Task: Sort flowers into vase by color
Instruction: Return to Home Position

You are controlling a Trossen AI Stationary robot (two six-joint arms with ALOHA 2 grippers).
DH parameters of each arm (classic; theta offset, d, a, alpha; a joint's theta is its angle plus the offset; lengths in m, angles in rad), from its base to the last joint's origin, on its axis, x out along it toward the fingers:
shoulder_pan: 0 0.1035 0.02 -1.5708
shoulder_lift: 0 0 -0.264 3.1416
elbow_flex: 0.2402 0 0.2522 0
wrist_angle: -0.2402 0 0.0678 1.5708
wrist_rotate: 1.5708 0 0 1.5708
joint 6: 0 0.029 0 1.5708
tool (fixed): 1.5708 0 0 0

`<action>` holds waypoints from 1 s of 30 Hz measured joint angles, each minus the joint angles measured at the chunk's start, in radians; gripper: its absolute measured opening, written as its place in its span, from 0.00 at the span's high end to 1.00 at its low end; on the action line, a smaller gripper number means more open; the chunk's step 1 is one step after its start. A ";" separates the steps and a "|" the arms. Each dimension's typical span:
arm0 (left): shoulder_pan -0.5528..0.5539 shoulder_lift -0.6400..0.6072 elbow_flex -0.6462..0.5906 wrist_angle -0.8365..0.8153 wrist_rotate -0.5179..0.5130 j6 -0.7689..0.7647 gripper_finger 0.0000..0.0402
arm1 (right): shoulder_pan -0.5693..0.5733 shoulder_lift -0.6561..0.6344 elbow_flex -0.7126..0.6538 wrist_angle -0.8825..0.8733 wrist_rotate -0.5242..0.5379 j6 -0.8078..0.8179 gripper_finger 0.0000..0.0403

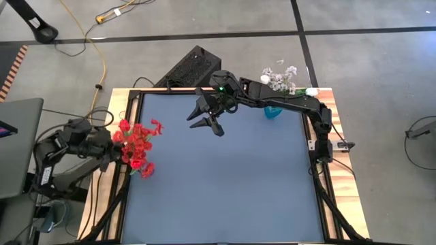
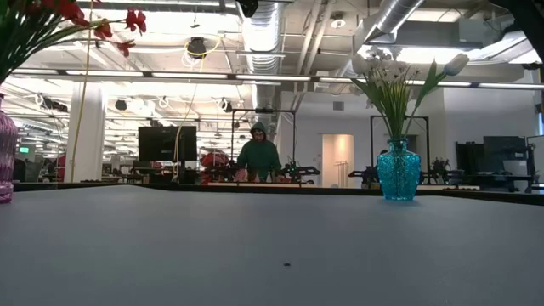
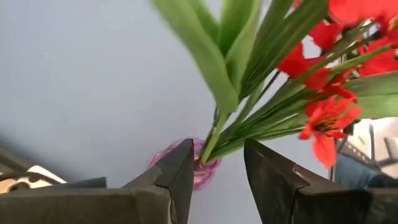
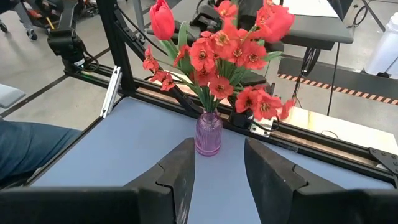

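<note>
Red flowers (image 1: 136,143) stand in the purple vase (image 4: 208,134) at the table's (image 1: 225,190) nine o'clock edge, and white flowers (image 2: 387,81) in the blue vase (image 2: 398,170) near one o'clock. The left gripper (image 3: 217,152) hangs right beside the red bunch, fingers parted and empty. The right gripper (image 1: 208,119), near twelve o'clock, is equally spread and holds nothing. Likely risks: a left finger snagging a leaf on retreat and tipping the vase, or the right forearm brushing the white blooms.

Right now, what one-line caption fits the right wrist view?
Red flowers stand in the purple vase on the table, framed by the open right gripper.
</note>
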 joint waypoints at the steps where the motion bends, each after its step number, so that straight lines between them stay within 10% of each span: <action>1: -0.013 0.017 0.010 -0.001 -0.007 0.000 0.68 | 0.000 0.000 0.000 -0.001 0.000 0.000 0.59; 6: -0.067 0.125 0.065 -0.001 -0.140 0.024 0.68 | -0.017 0.000 0.000 -0.011 0.000 0.003 0.59; 14: -0.099 0.257 0.086 0.043 -0.682 0.135 0.68 | -0.069 -0.001 0.000 -0.084 0.002 -0.006 0.59; 21: -0.100 0.270 0.010 0.381 -0.791 0.281 0.68 | -0.132 -0.013 0.001 -0.121 -0.005 -0.026 0.59; 30: -0.099 0.278 -0.046 0.492 -1.233 0.406 0.68 | -0.175 -0.011 -0.044 -0.161 -0.031 -0.042 0.59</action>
